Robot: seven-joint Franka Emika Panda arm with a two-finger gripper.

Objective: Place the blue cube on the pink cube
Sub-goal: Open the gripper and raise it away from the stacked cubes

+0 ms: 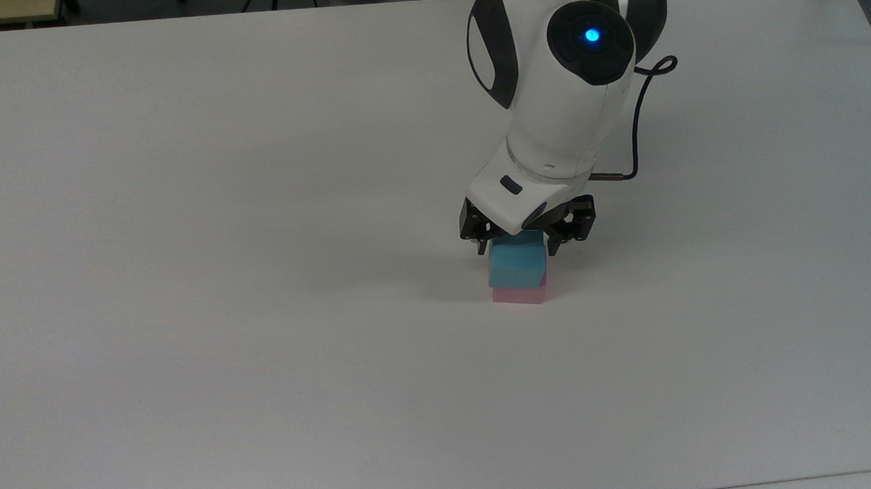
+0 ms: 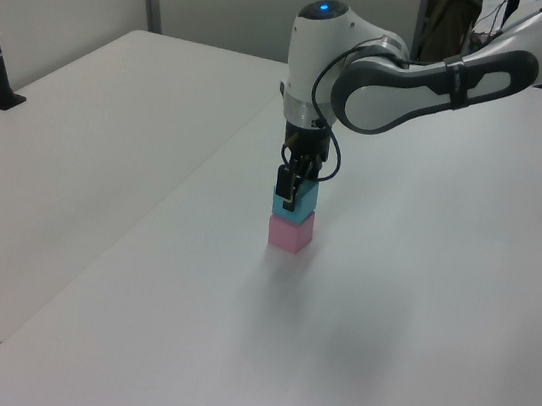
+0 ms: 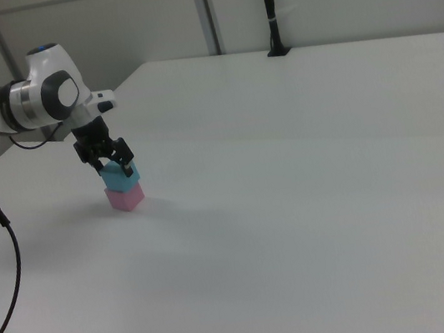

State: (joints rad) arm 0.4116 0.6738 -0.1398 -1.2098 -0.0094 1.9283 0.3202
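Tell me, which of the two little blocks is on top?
The blue cube. It sits on the pink cube, which rests on the table, and the gripper straddles it.

top view: blue cube (image 1: 516,265) sits on pink cube (image 1: 520,294), stacked on white table (image 1: 221,285). only a thin strip of pink shows below the blue. gripper (image 1: 527,243) directly over the stack, black fingers (image 1: 482,236) spread to either side of the blue cube's upper edge. black cable (image 1: 634,126) loops off the wrist.

One blue cube (image 1: 516,264), one pink cube (image 1: 519,295), one table (image 1: 184,287).
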